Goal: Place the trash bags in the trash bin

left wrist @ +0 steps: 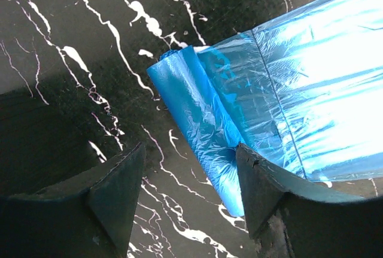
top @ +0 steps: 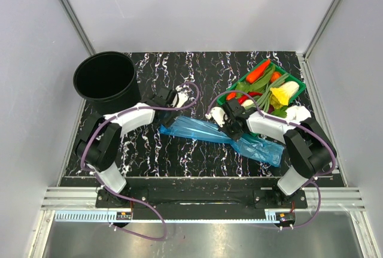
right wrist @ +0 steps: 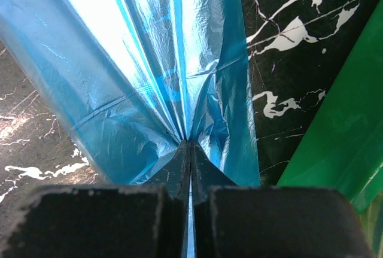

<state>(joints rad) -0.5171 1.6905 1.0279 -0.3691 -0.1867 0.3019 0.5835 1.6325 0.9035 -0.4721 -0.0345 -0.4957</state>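
A long strip of blue translucent trash bag (top: pixel 203 131) lies across the middle of the marble table; I cannot tell if it is one bag or more. My right gripper (top: pixel 232 130) is shut on it, and in the right wrist view the film (right wrist: pixel 137 60) fans out from the pinched fingertips (right wrist: pixel 190 145). My left gripper (top: pixel 178 97) hangs open above the strip's left end. In the left wrist view the rolled end (left wrist: pixel 197 114) lies against the right finger (left wrist: pixel 263 192), with nothing held between the jaws (left wrist: pixel 190 150). The black trash bin (top: pixel 103 78) stands upright at the far left.
A green tray (top: pixel 297 84) of vegetables sits at the far right, close beside my right gripper, its wall (right wrist: pixel 341 120) showing in the right wrist view. A white crumpled plastic lump (top: pixel 297 113) lies just in front of the tray. Grey walls enclose the table.
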